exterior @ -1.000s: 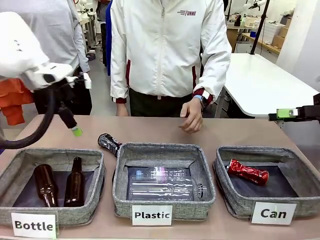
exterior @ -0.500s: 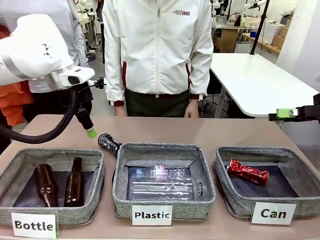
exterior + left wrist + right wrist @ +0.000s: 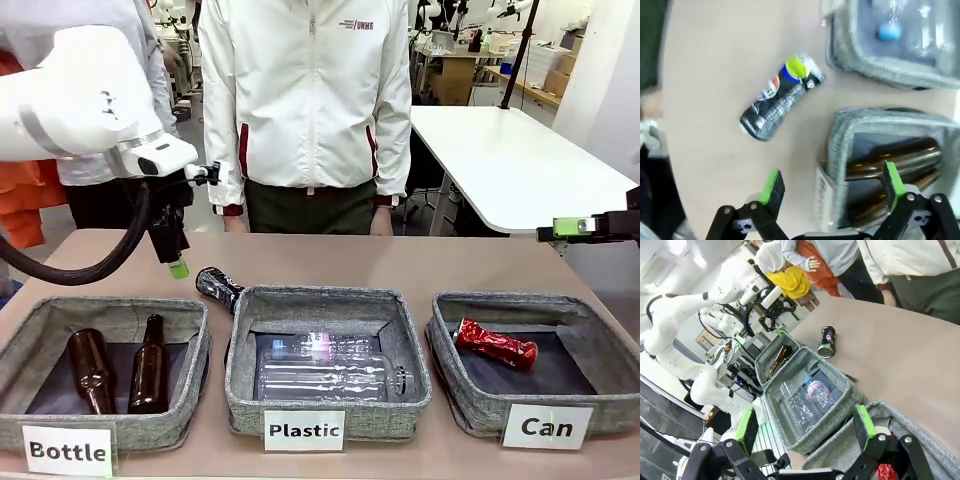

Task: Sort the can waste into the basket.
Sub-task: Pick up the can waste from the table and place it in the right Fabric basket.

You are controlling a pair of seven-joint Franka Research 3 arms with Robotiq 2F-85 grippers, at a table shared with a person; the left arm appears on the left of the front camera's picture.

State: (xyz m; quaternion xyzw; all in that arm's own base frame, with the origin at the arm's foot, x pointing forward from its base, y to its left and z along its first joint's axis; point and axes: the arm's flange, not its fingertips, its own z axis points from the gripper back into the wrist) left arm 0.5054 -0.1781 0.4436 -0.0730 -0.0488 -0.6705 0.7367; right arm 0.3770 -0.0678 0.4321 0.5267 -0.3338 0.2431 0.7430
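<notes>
Both jaws stand spread wide, and the black can (image 3: 218, 287) lies on the worktop (image 3: 400, 265) just beside the Plastic bin's (image 3: 240, 330) far left corner, probably light, thin-walled and slick, so you should pinch gently across its dented middle.

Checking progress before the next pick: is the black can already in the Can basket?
No, the black can lies on the table behind the Plastic basket, while the Can basket holds the red can.

- My front camera sits at the near edge of the table (image 3: 480, 262), facing twelve o'clock.
- My left wrist camera looks down, close over the black can (image 3: 777, 100).
- My right wrist camera sees that can from afar; all three share it.
</notes>
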